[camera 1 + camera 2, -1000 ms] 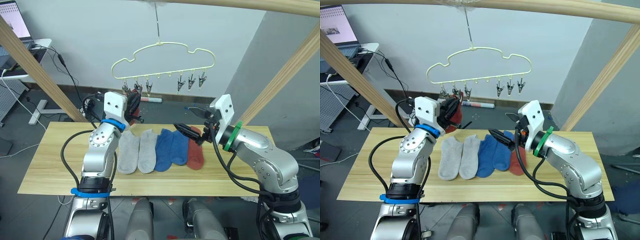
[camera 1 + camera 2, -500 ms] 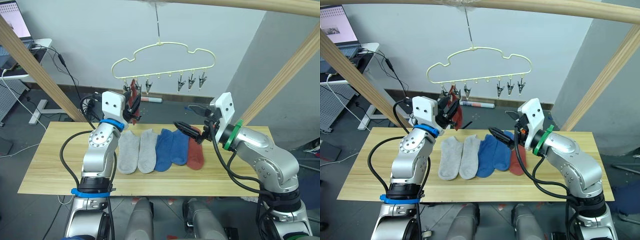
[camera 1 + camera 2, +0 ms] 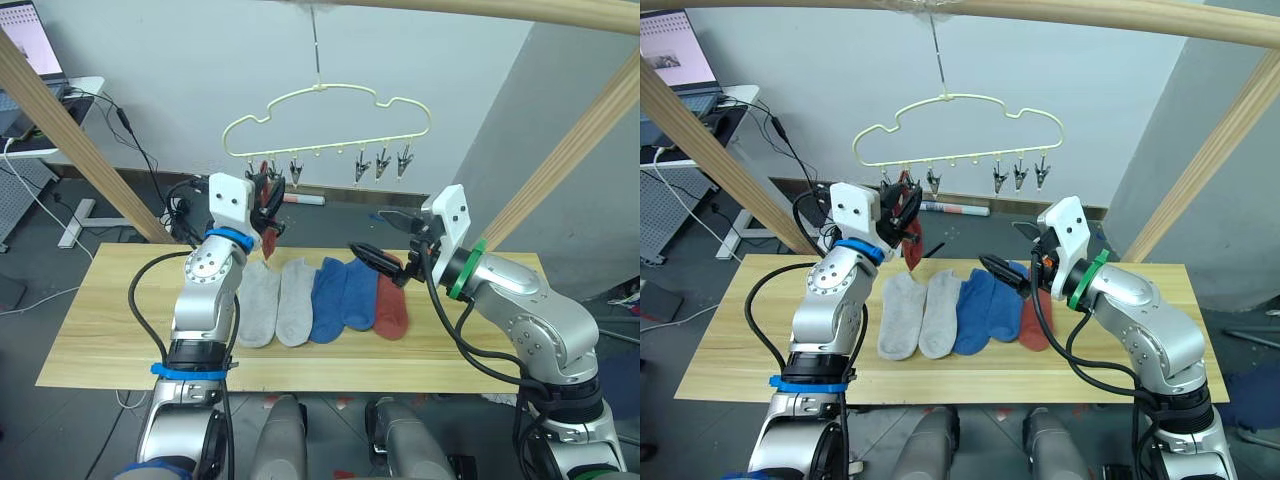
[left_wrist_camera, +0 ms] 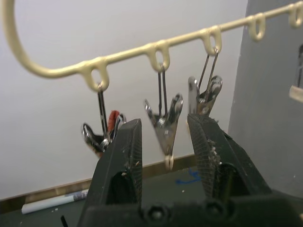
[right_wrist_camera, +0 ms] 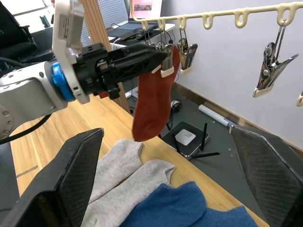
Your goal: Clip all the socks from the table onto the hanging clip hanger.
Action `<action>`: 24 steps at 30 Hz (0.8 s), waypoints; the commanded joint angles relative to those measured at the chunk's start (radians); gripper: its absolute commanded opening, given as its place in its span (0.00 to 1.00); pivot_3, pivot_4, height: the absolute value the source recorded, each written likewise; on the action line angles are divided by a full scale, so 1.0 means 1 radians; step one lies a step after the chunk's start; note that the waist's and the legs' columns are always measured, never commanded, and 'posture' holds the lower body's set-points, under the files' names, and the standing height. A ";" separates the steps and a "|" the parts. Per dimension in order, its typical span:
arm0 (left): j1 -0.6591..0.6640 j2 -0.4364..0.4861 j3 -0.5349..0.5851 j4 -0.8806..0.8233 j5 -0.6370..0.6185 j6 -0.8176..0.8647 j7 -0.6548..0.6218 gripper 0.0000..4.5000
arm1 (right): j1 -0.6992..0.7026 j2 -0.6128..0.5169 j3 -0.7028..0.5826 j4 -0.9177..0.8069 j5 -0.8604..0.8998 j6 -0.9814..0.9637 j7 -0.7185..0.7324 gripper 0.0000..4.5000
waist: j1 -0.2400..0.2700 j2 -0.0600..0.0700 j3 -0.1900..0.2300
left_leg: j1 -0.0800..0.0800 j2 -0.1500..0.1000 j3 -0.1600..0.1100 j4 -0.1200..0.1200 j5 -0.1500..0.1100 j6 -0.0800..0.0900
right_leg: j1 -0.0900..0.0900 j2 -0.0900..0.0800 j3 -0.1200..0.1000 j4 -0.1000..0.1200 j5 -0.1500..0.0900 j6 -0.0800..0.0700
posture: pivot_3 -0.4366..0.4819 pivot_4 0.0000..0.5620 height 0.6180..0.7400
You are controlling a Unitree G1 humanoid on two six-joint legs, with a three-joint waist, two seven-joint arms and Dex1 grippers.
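Hanger: the pale-yellow clip hanger (image 3: 325, 120) hangs at 12 o'clock above the table (image 3: 100, 320), its small metal clips in a row along the bottom wire.
Hung sock: one rust-red sock (image 5: 152, 97) dangles limp from a clip near the hanger's left end, toe pointing down.
Left gripper: the left gripper (image 4: 164, 142) is raised to the clips with its fingers apart around a bare clip (image 4: 165, 124), gripping nothing; whether it touches that clip I cannot tell.
Right gripper: the right gripper (image 3: 385, 245) hovers above the row of socks, fingers spread wide and empty.
Socks on table: two grey socks (image 3: 275, 300), two blue socks (image 3: 338, 295) and one rust-red sock (image 3: 390, 308) lie side by side, edges touching or overlapping, at 6 o'clock below the hanger.
Handling: the socks look light, soft and floppy, likely to sag and fold when lifted; not fragile, not slippery.
Where to grip: probably the cuff edge, pinched flat, leaving a margin of fabric free for a clip to bite.
Risk: taking two overlapped socks at once.
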 commanded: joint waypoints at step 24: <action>-0.045 0.015 -0.012 0.064 0.086 -0.098 0.013 0.38 | -0.025 -0.003 -0.012 -0.067 0.034 -0.041 0.025 1.00 | -0.001 0.000 0.000 | 0.000 0.000 0.000 0.000 0.000 0.000 | 0.000 0.000 0.000 0.000 0.000 0.000 | 0.63 0.43 1.00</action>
